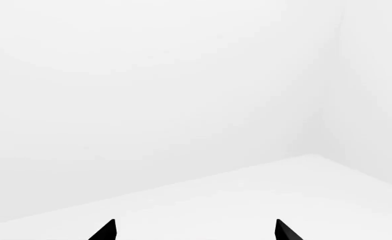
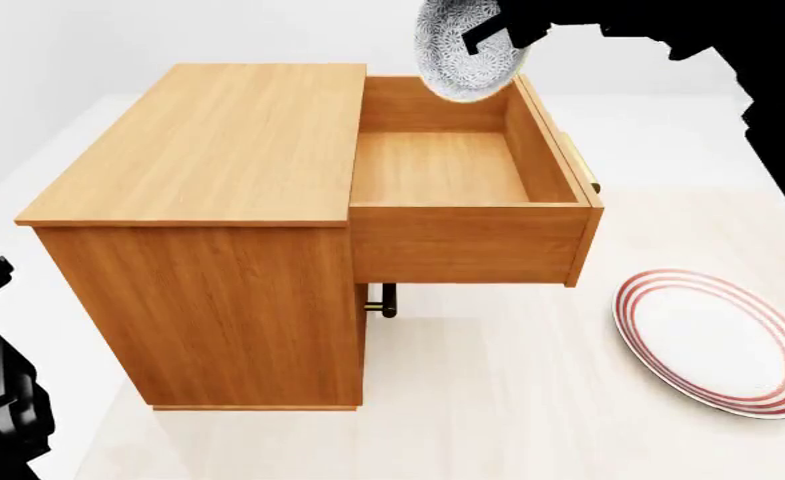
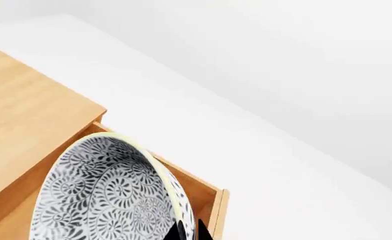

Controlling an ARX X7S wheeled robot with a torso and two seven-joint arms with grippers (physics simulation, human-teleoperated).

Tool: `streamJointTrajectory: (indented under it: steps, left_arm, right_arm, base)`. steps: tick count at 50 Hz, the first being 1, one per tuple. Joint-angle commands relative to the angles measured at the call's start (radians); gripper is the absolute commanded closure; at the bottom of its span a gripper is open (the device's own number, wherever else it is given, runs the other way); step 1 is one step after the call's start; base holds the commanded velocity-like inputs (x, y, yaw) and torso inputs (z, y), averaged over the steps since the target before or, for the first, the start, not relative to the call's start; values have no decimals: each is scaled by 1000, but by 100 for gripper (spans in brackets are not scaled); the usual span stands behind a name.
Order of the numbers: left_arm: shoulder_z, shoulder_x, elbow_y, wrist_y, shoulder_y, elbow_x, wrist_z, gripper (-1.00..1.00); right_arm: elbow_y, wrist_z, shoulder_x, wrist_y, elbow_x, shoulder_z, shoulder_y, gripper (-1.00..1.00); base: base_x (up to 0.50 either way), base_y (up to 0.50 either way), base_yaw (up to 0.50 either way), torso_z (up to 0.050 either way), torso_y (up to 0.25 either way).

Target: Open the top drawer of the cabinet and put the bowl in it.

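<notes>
Pinching the bowl (image 2: 462, 52) tight by its rim with the right gripper (image 2: 496, 38), tipping it above the far end of the open top drawer (image 2: 439, 165); left gripper (image 1: 194, 231) spread wide, holding nothing.

My head looks down on the cabinet (image 2: 219, 220); my right wrist sits close above its top drawer (image 3: 202, 192); left wrist faces blank wall.

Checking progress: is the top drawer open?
Open: the top drawer is pulled out from the cabinet, its wooden box empty.

White walls (image 1: 149, 75), pale floor (image 2: 526, 400)
</notes>
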Motion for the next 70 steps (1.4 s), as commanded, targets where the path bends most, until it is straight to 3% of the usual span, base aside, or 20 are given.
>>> streamJointTrajectory:
  steps: [1, 19, 50, 59, 70]
  left_arm:
    - [-5, -2, 0, 3, 5, 0, 3, -100]
    - [-13, -4, 0, 6, 11, 1, 6, -100]
    - [-25, -5, -1, 11, 25, 4, 9, -100]
    - [-25, -1, -1, 14, 31, 7, 9, -100]
    - [-28, -3, -1, 17, 34, 7, 10, -100]
  right_arm:
    - [181, -133, -142, 49, -87, 14, -57, 100]
    - [106, -111, -142, 174, -240, 204, -118, 100]
    - [189, -77, -142, 84, -156, 256, -217, 100]
    - [192, -79, -142, 111, -463, 602, -263, 100]
    - [192, -97, -142, 122, -745, 892, -299, 100]
  base:
    - [0, 0, 0, 0, 0]
    - [0, 0, 0, 1, 1]
    - [0, 0, 0, 0, 0]
    - [0, 0, 0, 0, 0]
    - [0, 0, 0, 0, 1]
